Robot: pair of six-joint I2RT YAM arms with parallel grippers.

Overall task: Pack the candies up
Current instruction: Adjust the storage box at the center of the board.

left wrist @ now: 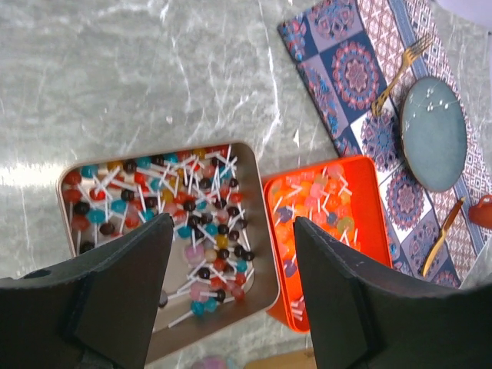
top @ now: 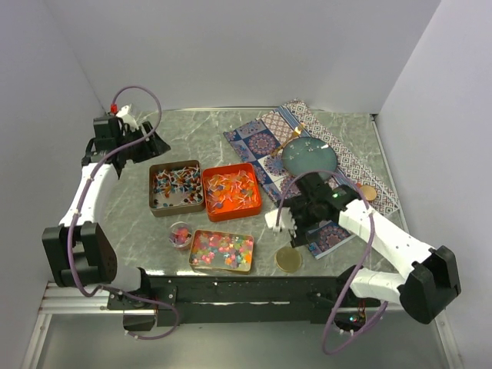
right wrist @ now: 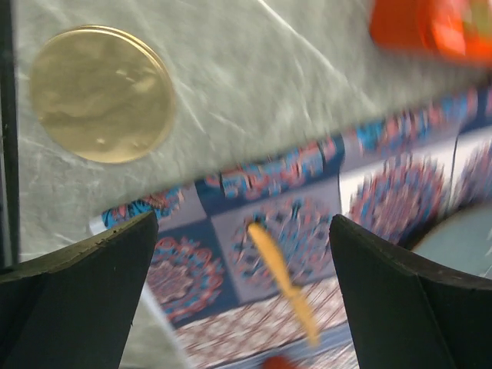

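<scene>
Though top view hides gaps, 2 wrist views show left pincer (left wrist: 232,223), right pincer (right wrist: 242,223) spread wide, empty.

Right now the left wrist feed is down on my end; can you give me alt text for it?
The left gripper hangs open above a metal tin holding candies on white sticks. An orange tin with more sits beside it on the marble table, and a patterned mat with a blue plate and gold fork lies beyond.
</scene>
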